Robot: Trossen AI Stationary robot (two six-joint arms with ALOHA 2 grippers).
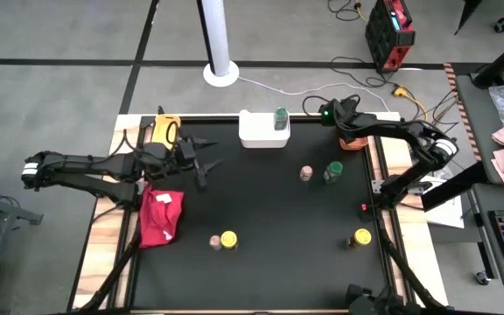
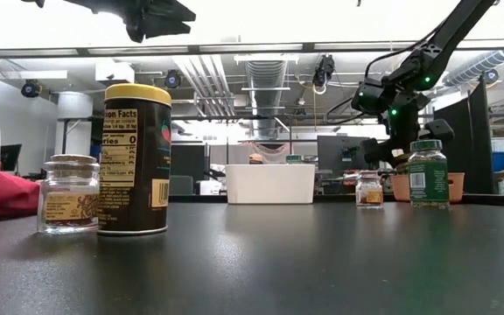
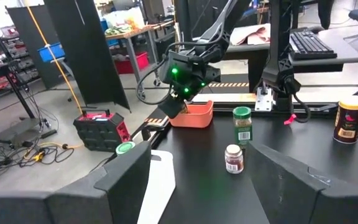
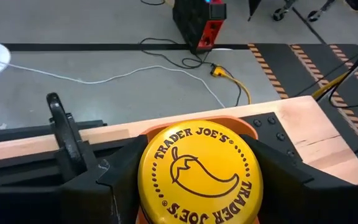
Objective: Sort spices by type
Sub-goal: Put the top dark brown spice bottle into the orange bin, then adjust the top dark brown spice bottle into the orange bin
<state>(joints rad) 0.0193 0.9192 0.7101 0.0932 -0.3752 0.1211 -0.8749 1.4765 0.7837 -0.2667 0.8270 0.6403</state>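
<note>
My right gripper point(image 1: 350, 129) is at the table's far right corner, over the orange tray point(image 1: 357, 143). It is shut on a yellow-lidded spice jar point(image 4: 199, 171). My left gripper point(image 1: 206, 166) hovers open over the table's left half, touching nothing. A green-lidded jar point(image 1: 280, 118) stands in the white tray point(image 1: 256, 133). Another green-lidded jar point(image 1: 332, 171) and a small brown-lidded jar point(image 1: 306, 173) stand on the mat right of centre. A yellow-lidded jar point(image 1: 228, 239) stands beside a small jar point(image 1: 215, 241) near the front edge. Another yellow-lidded jar point(image 1: 361, 237) stands front right. My right gripper point(image 4: 201, 180) has the yellow-lidded jar pinched between its two fingers at the rim of the lid point(image 4: 146, 180), one finger on each side, coming from above and pointing down. The jar is upright over the orange tray point(image 4: 244, 127); whether its base rests there is hidden by the lid.
A red cloth point(image 1: 160, 216) lies at the mat's left edge and a yellow tray point(image 1: 166, 129) sits at the far left corner. Wooden rails point(image 1: 103, 227) border the black mat. A white post point(image 1: 220, 70) stands beyond the far edge.
</note>
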